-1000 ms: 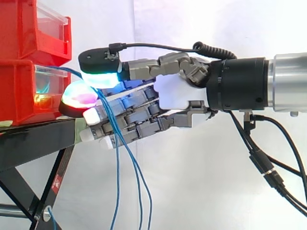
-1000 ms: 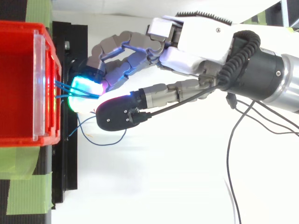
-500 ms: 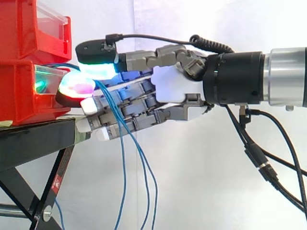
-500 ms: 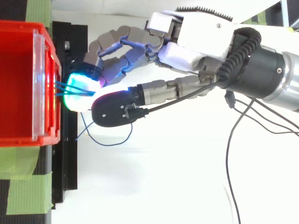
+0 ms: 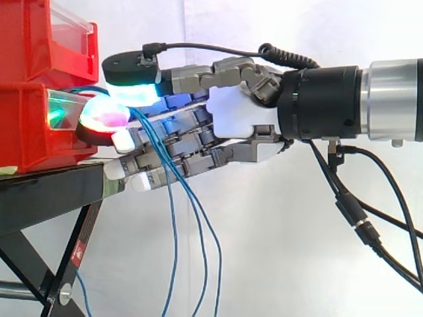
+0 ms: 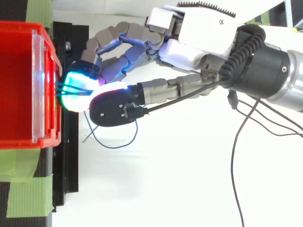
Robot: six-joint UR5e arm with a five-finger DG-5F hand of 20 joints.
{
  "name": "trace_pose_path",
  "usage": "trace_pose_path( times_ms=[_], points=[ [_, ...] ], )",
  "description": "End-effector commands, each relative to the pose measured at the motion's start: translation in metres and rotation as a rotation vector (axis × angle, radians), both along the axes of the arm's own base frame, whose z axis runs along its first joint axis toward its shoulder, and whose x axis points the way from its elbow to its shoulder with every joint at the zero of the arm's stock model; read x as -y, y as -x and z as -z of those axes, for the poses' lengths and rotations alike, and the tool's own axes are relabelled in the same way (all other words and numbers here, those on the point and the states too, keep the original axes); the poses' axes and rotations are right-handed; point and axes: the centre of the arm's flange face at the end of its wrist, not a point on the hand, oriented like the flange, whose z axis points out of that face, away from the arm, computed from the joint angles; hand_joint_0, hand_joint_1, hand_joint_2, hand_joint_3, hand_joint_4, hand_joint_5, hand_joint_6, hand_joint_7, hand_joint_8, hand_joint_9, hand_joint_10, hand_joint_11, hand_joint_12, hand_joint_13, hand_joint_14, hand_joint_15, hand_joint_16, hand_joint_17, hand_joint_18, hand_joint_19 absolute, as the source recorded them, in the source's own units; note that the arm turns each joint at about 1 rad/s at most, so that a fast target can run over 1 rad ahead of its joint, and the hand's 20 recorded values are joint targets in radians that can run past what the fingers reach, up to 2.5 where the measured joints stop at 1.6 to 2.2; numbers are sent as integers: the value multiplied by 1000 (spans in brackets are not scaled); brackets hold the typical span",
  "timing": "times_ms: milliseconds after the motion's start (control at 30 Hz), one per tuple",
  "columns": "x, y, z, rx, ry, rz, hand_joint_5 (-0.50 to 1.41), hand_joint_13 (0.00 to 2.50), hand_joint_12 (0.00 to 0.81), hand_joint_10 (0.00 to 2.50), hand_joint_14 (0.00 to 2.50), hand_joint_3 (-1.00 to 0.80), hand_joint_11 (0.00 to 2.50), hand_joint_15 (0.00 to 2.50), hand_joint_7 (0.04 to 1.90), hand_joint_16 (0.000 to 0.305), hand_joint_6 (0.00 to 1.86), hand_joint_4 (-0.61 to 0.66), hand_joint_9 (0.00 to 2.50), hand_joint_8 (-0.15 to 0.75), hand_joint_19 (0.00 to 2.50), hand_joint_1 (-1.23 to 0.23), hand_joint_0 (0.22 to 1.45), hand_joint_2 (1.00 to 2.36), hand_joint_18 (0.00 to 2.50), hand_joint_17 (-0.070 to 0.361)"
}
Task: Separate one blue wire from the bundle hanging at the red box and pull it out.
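Blue wires (image 5: 174, 224) come out of the clear front of the lower red bin (image 5: 26, 132) and into the robot hand (image 5: 234, 122). The hand reaches in level from the right and pinches the wires between the cyan-green thumb pad (image 5: 135, 96) above and a magenta-glowing fingertip (image 5: 106, 119) curled up beneath, just beside the bin's front. Past the pinch the wires drape across the lower fingers and hang loose beside the black stand (image 5: 46, 195). A small sticker (image 5: 78, 253) on the stand's leg is too small to read.
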Motion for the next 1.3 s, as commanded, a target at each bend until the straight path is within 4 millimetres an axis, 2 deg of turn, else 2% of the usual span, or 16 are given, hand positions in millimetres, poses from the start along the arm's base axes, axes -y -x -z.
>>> trace_pose_path(
  times_ms=[0,167,400,667,933,1267],
  points=[
    [0,1,2,-13,1,-3,-184,707,490,13,12,-55,773,438,740,66,904,187,922,407,347,-702,610,1006,650,148],
    [0,3,3,-31,4,-3,-184,856,497,12,14,-58,763,495,744,66,903,190,925,409,359,-701,610,1007,699,148],
    [-3,5,6,-57,7,-11,-185,1076,499,11,18,-61,771,707,751,65,902,190,923,409,380,-697,612,1007,744,147],
    [-5,5,5,-58,7,-15,-188,1386,479,12,18,-73,773,1106,765,64,899,197,916,403,413,-693,615,1010,777,145],
    [-5,5,5,-58,7,-15,-189,1471,441,12,12,-76,781,1269,766,66,897,203,919,402,465,-691,614,1011,814,148],
    [-2,6,6,-47,-57,-9,-190,1506,431,13,10,-78,856,1350,769,66,897,202,957,406,489,-690,614,1011,854,150]
  ],
)
